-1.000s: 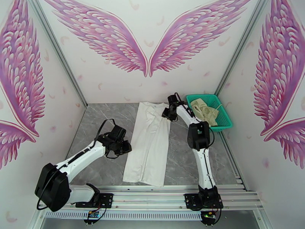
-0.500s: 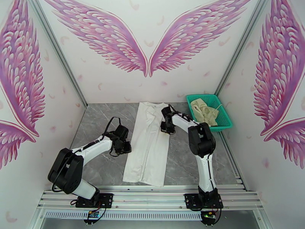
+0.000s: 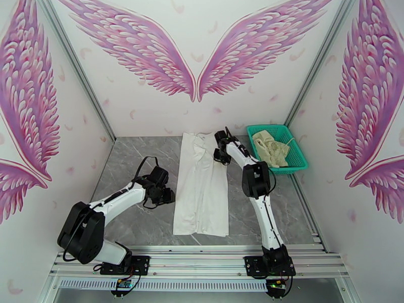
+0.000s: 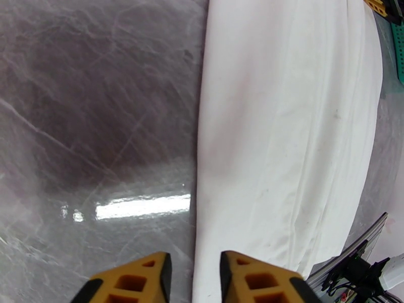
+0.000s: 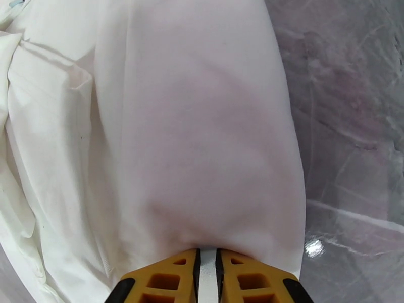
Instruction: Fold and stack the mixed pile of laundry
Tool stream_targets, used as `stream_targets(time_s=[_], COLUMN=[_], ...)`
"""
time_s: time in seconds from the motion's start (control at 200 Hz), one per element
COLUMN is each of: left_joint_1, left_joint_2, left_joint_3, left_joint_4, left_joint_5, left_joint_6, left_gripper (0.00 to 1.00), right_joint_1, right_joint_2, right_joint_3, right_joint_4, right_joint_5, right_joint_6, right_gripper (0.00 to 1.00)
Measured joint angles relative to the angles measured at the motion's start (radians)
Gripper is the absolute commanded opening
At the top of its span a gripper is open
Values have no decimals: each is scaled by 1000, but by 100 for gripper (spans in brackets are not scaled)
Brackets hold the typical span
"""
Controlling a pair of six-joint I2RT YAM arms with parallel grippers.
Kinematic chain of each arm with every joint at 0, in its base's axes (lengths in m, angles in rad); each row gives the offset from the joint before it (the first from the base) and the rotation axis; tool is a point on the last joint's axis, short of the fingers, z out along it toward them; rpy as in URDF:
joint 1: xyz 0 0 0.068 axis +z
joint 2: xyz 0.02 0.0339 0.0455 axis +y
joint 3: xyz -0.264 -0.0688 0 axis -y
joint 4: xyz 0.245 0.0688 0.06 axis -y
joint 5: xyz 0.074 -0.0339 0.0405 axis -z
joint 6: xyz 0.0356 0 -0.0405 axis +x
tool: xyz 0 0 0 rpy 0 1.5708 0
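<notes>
White shirt (image 3: 202, 188) lies folded into a long narrow strip down the middle of the grey counter (image 3: 136, 162), collar at the far end; right hand (image 5: 207, 258) is at the far right edge of that strip, fingers narrow, with a fold of white cloth pinched between them; left hand (image 4: 196, 264) sits low just beside the shirt's left edge, fingers parted, gripping nothing, the cloth's border showing through the gap; cream garment (image 3: 270, 147) is bundled in the green basket (image 3: 298, 156) at the far right corner.
</notes>
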Motion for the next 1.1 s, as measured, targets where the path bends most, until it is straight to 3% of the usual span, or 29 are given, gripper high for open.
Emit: stream_targets(time_s=[0.075, 0.185, 0.475, 0.63, 0.825, 1.099], left_joint_1=[-7, -38, -128, -149, -206, -260], left_joint_2=[-23, -67, -208, -296, -309, -291], left_joint_3=[-16, -56, -202, -282, -359, -384], left_joint_4=[-2, -4, -4, 2, 39, 99], left_joint_5=[0, 6, 29, 55, 95, 113], left_joint_6=[-7, -21, -90, -133, -196, -253], left_gripper=[47, 52, 61, 63, 63, 65], right_joint_1=[-2, -1, 10, -1, 69, 220], right_joint_2=[-29, -195, -994, -1287, -1450, -1439], right_joint_3=[-40, -272, -997, -1323, -1616, -1829], right_joint_4=[12, 48, 167, 147, 106, 229], right_joint_5=[-12, -40, -131, -208, -333, -455], right_joint_6=[-18, -29, -6, -11, 26, 150], right_gripper=[30, 38, 52, 53, 52, 55])
